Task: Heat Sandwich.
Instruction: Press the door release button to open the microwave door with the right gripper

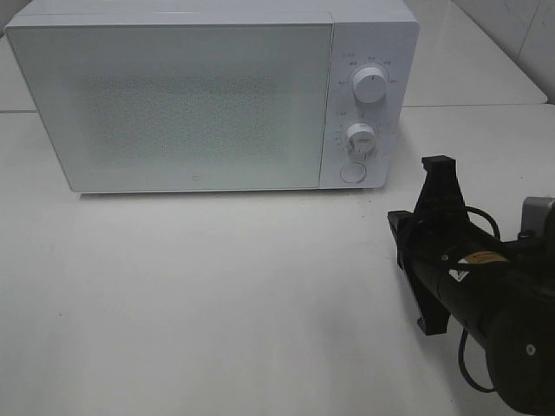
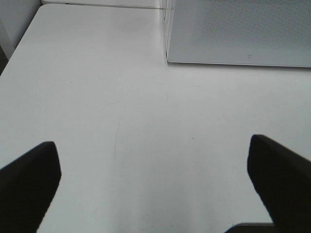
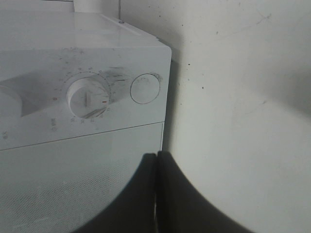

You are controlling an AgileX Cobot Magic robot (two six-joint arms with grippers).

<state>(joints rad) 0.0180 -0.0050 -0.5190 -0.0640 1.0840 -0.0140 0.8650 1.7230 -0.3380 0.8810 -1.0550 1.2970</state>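
The sandwich is out of view in every frame. The white microwave stands at the back of the table with its door closed. My right gripper hovers to the right of the microwave's front, below its control panel. In the right wrist view the right gripper is shut, its fingers pressed together with nothing between them, pointing at the lower knob and the round button. My left gripper is open over bare table, its two fingers wide apart, near the microwave's left front corner.
The control panel carries an upper knob, a lower knob and a round button. The white table spreads in front of the microwave. The right arm's black body fills the lower right corner.
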